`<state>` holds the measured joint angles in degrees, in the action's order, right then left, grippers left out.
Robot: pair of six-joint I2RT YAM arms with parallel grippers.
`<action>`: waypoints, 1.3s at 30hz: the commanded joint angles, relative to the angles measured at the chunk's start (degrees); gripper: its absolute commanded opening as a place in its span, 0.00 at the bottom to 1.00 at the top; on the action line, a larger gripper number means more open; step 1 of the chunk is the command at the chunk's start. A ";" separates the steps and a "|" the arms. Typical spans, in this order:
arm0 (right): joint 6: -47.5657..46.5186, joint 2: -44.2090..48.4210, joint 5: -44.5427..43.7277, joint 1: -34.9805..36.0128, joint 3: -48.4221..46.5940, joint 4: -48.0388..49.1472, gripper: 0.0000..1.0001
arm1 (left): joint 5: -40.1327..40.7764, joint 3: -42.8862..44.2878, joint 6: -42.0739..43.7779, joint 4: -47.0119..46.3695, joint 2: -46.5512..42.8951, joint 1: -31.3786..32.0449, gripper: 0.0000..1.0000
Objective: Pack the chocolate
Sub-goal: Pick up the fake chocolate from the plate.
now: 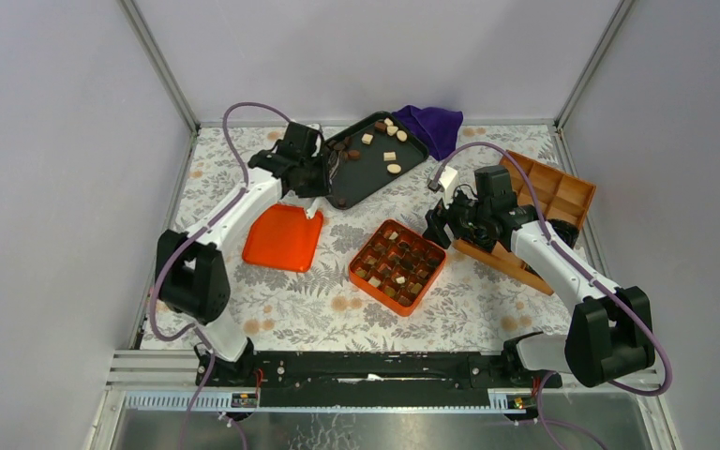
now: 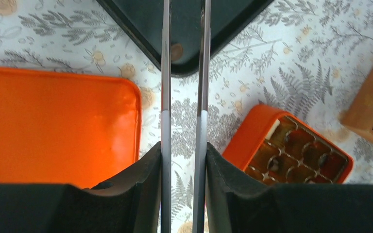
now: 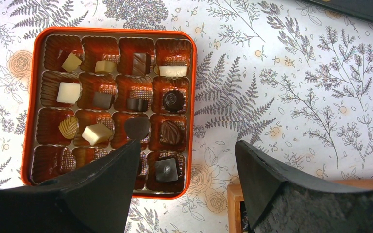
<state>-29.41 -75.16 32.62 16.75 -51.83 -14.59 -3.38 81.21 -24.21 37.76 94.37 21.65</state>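
On table [image 1: 291, 300], orange box [image 3: 27, 121] mostly filled — several chocolates [image 1: 390, 157] left on tray [image 1: 366, 173]; left gripper [image 2: 183, 150] pinching tweezers [image 2: 165, 73], right gripper [image 3: 188, 145] wide, empty.

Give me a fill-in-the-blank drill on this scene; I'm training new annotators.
The orange box has ____ compartments per row. Its lid lies to the box's ____ in the top view. Loose chocolates lie on the ____ tray. The jaws of the right gripper stand wide ____.
Missing words: four, left, black, open.
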 commanded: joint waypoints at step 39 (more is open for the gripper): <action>-1.07 0.02 1.61 -0.32 -1.03 0.48 0.79 | 22.34 30.98 16.07 14.89 30.89 -0.82 0.46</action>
<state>-29.78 -75.16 32.67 16.75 -51.83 -14.76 16.56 108.68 -9.74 50.26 123.90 21.15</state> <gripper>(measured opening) 0.787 0.462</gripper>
